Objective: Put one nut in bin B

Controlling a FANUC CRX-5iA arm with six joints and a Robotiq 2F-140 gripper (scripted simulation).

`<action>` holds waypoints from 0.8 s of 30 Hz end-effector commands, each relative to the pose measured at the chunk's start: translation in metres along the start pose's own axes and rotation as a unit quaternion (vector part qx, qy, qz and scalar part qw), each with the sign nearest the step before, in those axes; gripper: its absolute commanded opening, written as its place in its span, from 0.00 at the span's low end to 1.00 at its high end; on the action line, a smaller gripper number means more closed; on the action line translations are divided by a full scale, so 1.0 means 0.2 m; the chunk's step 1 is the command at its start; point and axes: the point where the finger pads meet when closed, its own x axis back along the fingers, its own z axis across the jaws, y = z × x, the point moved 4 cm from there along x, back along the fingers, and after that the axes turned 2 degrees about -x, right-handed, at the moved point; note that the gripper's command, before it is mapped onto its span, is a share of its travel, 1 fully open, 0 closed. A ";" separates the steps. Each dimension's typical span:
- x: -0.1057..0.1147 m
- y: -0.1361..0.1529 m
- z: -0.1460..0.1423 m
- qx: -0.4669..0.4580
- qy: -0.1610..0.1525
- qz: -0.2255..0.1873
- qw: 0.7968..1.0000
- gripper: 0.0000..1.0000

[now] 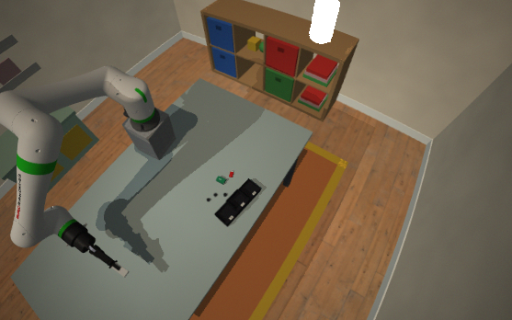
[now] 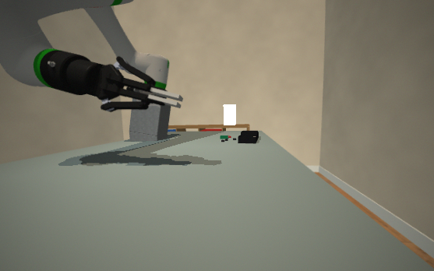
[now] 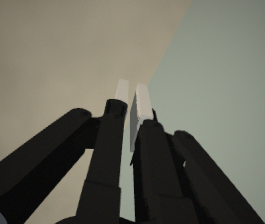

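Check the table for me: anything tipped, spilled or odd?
Nothing tipped or spilled. One oddity: the gripper is shut on nothing, far from the nuts and the bins, which stand flat.
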 end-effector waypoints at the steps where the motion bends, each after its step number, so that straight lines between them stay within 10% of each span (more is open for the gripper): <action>1: -0.07 0.06 -0.02 -0.006 0.013 -0.024 1.000 0.05; 24: -0.40 0.53 -0.10 -0.028 0.094 -0.158 0.983 0.05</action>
